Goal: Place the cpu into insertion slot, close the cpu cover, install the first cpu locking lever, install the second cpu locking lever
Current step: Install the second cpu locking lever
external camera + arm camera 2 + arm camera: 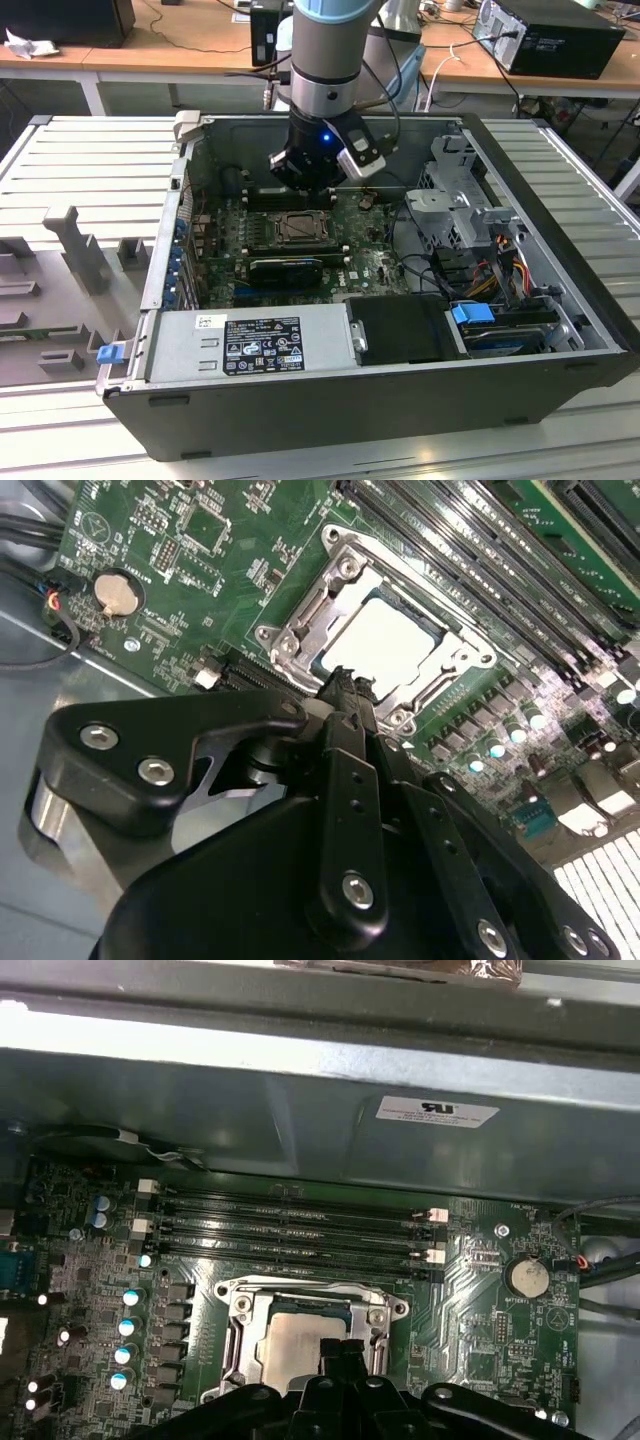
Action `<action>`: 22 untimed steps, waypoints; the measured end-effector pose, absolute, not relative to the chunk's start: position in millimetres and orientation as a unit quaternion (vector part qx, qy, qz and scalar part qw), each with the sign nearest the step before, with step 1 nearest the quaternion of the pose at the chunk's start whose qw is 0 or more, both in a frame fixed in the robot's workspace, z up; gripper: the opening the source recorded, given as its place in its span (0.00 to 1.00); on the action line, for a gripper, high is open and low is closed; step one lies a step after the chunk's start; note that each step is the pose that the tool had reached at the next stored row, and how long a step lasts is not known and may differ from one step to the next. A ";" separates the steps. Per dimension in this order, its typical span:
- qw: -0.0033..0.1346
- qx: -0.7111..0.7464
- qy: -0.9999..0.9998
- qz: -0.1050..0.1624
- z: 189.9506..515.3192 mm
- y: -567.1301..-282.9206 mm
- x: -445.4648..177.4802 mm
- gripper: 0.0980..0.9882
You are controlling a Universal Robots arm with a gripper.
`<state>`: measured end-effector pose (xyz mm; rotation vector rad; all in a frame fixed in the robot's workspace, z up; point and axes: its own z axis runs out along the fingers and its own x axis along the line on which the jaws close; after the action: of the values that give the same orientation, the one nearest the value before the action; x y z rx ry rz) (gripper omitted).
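Cpu (385, 640): I see it seated flat in the insertion slot (300, 605), pale face up.
Cpu cover (455, 658): down, framing the chip.
Gripper (345, 680): just above the socket's edge, fingers pinched together, holding nothing.
Motherboard (150, 540): inside the open computer case (560, 260).

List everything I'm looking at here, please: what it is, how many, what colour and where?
computer case: one, grey-black, lying open on a slatted grey table.
circuit board: one, green, on the case floor.
insertion slot: one, black-framed, mid-board.
cpu: one, pale silver, seated in the slot.
cpu cover: one, silver-grey frame, lying down around the cpu.
memory slots: eight, long and black, beside the socket.
coin battery: one, silver, near the board's edge.
power supply: one, grey, at the case's near wall.
tool: one, black, its tip at the cover's edge.
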<state>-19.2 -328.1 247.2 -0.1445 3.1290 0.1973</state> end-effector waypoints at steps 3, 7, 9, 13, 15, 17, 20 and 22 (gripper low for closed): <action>0.002 -0.046 0.997 0.063 252.8 -328.2 -19.2 0.01; 0.002 -0.046 0.997 0.063 252.7 -334.3 -19.2 0.01; 0.002 -0.046 0.997 0.063 252.5 -338.4 -19.2 0.01; 0.002 -0.046 0.997 0.063 252.3 -345.1 -19.2 0.01; 0.002 -0.046 0.997 0.063 252.2 -348.7 -19.2 0.01; 0.002 -0.046 0.997 0.063 252.2 -351.4 -19.3 0.01; 0.002 -0.046 0.997 0.063 252.2 -357.6 -19.9 0.01; 0.002 -0.046 0.997 0.064 252.2 -365.1 -20.9 0.01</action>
<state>-20.9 -365.1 252.2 -0.1444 3.1287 0.2006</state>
